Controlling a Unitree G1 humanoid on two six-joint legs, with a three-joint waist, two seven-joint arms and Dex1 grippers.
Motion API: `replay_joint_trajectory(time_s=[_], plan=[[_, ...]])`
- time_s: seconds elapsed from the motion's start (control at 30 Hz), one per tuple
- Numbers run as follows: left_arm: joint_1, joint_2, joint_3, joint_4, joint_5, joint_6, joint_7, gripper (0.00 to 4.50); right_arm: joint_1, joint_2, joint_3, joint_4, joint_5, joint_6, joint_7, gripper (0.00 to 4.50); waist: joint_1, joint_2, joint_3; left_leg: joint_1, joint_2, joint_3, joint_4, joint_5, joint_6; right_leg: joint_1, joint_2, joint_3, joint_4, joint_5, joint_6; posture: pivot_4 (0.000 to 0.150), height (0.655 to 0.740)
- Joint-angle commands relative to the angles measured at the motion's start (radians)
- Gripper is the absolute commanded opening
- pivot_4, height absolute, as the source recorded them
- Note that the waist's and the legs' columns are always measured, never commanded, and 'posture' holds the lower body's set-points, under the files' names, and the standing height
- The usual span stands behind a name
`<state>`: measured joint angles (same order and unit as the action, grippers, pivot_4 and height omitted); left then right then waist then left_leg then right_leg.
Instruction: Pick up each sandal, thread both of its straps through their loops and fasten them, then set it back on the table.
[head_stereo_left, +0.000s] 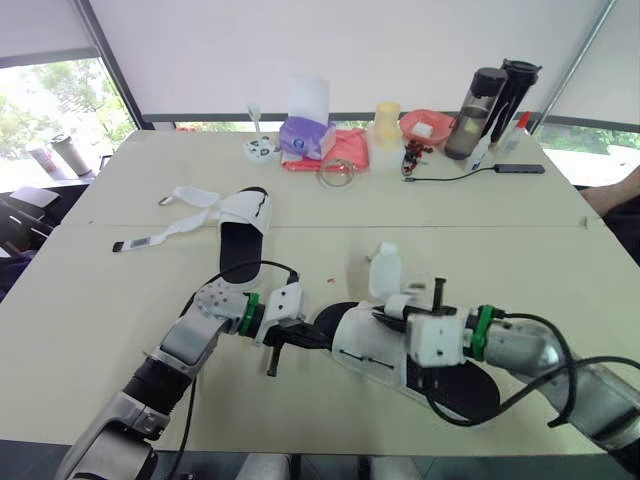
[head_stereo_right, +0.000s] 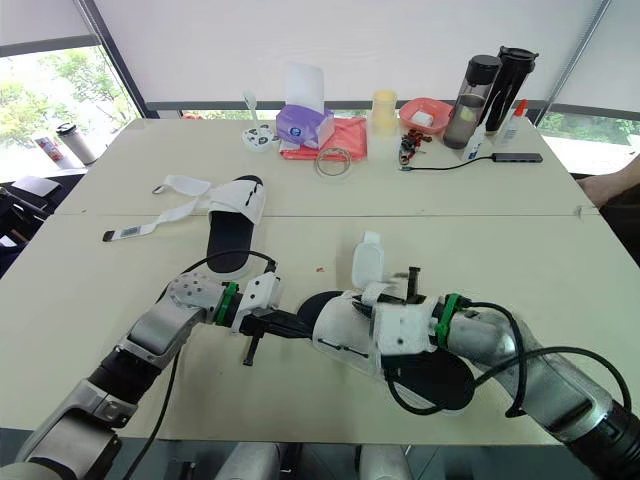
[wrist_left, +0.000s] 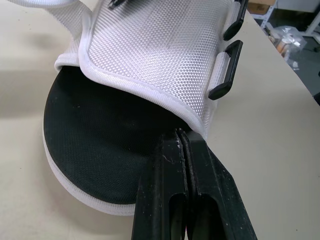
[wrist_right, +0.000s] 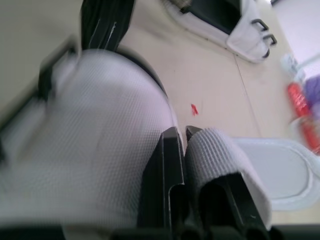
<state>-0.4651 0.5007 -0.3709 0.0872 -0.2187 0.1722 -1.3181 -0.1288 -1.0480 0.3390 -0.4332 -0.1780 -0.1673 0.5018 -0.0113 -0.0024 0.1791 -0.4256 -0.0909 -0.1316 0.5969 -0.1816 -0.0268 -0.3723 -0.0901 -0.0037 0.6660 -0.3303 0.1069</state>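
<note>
The near sandal (head_stereo_left: 362, 356), with a white mesh upper and a black footbed, lies at the table's front centre. My left gripper (head_stereo_left: 322, 341) is shut on the edge of its upper (wrist_left: 150, 60), close to the black loops (wrist_left: 227, 70). My right gripper (head_stereo_left: 397, 312) is shut on one white strap (wrist_right: 220, 155), which folds over a finger. A second strap (head_stereo_left: 385, 272) stands up behind it. The far sandal (head_stereo_left: 243, 235) rests left of centre, its loose straps (head_stereo_left: 165, 232) trailing to the left.
Along the far edge stand a purple tissue box (head_stereo_left: 305, 135), a red cloth (head_stereo_left: 345, 150), a red bowl (head_stereo_left: 425, 125), two dark bottles (head_stereo_left: 482, 100) and a cable with a hub (head_stereo_left: 520, 168). A person's arm (head_stereo_left: 615, 195) shows at the right edge.
</note>
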Motion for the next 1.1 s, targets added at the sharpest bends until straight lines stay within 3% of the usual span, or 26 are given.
replay_joint_trajectory(time_s=[0.03, 0.1, 0.2, 0.33, 0.43, 0.53, 0.57, 0.6, 0.77, 0.83, 0.93, 1.1], plan=[[0.003, 0.005, -0.005, 0.008, 0.008, 0.01, -0.007, 0.0, -0.003, 0.0, -0.03, 0.055, -0.189, -0.217, -0.064, 0.36, 0.0, 0.0, 0.0, 0.0, 0.0, 0.0, 0.0, 0.0, 0.0, 0.0, 0.0, 0.0, 0.0, 0.0, 0.0, 0.15, 0.74], [0.002, 0.001, -0.006, 0.008, 0.005, 0.014, -0.008, 0.0, 0.019, -0.001, -0.038, 0.073, -0.222, -0.288, -0.066, 1.02, 0.0, 0.0, 0.0, 0.0, 0.0, 0.0, 0.0, 0.0, 0.0, 0.0, 0.0, 0.0, 0.0, 0.0, 0.0, 0.15, 0.74], [-0.001, -0.003, -0.008, 0.01, 0.003, 0.017, -0.011, 0.0, 0.037, 0.024, -0.065, 0.082, -0.242, -0.338, -0.072, 2.56, 0.0, 0.0, 0.0, 0.0, 0.0, 0.0, 0.0, 0.0, 0.0, 0.001, 0.0, 0.001, 0.0, 0.0, 0.0, 0.15, 0.74], [-0.004, -0.007, -0.01, 0.016, 0.006, 0.014, -0.013, 0.0, 0.066, 0.117, -0.151, 0.036, -0.08, -0.192, -0.039, 4.46, 0.0, -0.001, 0.0, 0.001, 0.0, -0.001, 0.0, 0.0, 0.0, 0.002, 0.001, 0.001, 0.0, 0.0, 0.0, 0.15, 0.74], [-0.005, -0.008, -0.009, 0.019, 0.007, 0.013, -0.012, 0.0, 0.113, 0.193, -0.213, -0.108, 0.257, 0.108, 0.044, 4.46, 0.001, -0.001, 0.0, 0.001, 0.0, -0.002, 0.001, 0.0, 0.0, 0.002, 0.0, 0.001, 0.001, 0.0, 0.0, 0.15, 0.74], [-0.003, -0.009, -0.009, 0.025, 0.01, 0.009, -0.014, 0.0, 0.123, 0.208, -0.286, -0.264, 0.705, 0.484, 0.047, 4.46, 0.001, -0.001, 0.0, 0.001, 0.0, -0.003, 0.001, 0.0, 0.0, 0.003, -0.001, 0.001, 0.001, 0.0, 0.0, 0.15, 0.74], [-0.003, -0.01, -0.011, 0.028, 0.011, 0.007, -0.014, 0.0, 0.117, 0.188, -0.318, -0.289, 0.932, 0.598, 0.007, 4.46, 0.001, -0.001, 0.0, 0.001, 0.0, -0.003, 0.001, 0.0, 0.0, 0.003, -0.002, 0.001, 0.001, 0.0, 0.0, 0.15, 0.74], [-0.003, -0.012, -0.012, 0.031, 0.012, 0.005, -0.014, 0.0, 0.107, 0.172, -0.348, -0.299, 1.108, 0.682, -0.023, 4.46, 0.001, -0.001, 0.0, 0.001, 0.0, -0.003, 0.001, 0.0, 0.0, 0.003, -0.002, 0.001, 0.001, 0.0, 0.0, 0.15, 0.74], [-0.008, -0.025, -0.016, 0.037, 0.013, 0.004, -0.01, 0.0, 0.086, 0.074, -0.452, -0.21, 1.686, 0.914, -0.165, 4.46, 0.003, -0.001, 0.0, 0.001, 0.0, -0.002, 0.002, 0.0, 0.0, 0.004, -0.004, 0.0, -0.001, 0.0, -0.002, 0.15, 0.74], [-0.007, -0.029, -0.017, 0.035, 0.014, 0.004, -0.009, 0.0, 0.101, 0.04, -0.466, -0.133, 1.861, 0.966, -0.256, 4.46, 0.006, -0.002, 0.0, 0.0, 0.0, -0.002, 0.002, 0.0, 0.001, 0.004, -0.005, -0.001, -0.001, 0.0, -0.002, 0.15, 0.74], [-0.001, -0.031, -0.014, 0.029, 0.014, 0.006, -0.006, 0.0, 0.091, 0.112, -0.448, -0.034, 2.103, 0.931, -0.479, 4.46, 0.004, -0.003, 0.0, 0.0, 0.0, -0.001, 0.002, -0.001, 0.002, 0.004, -0.006, -0.001, -0.002, 0.0, -0.002, 0.15, 0.74], [0.009, -0.035, -0.014, 0.018, 0.012, 0.013, 0.001, 0.0, 0.05, 0.385, -0.499, 0.049, 2.15, 0.93, -0.773, 4.46, 0.001, -0.004, -0.002, 0.0, 0.0, -0.001, 0.002, -0.001, 0.002, 0.003, -0.005, -0.001, -0.001, 0.0, -0.001, 0.15, 0.74]])
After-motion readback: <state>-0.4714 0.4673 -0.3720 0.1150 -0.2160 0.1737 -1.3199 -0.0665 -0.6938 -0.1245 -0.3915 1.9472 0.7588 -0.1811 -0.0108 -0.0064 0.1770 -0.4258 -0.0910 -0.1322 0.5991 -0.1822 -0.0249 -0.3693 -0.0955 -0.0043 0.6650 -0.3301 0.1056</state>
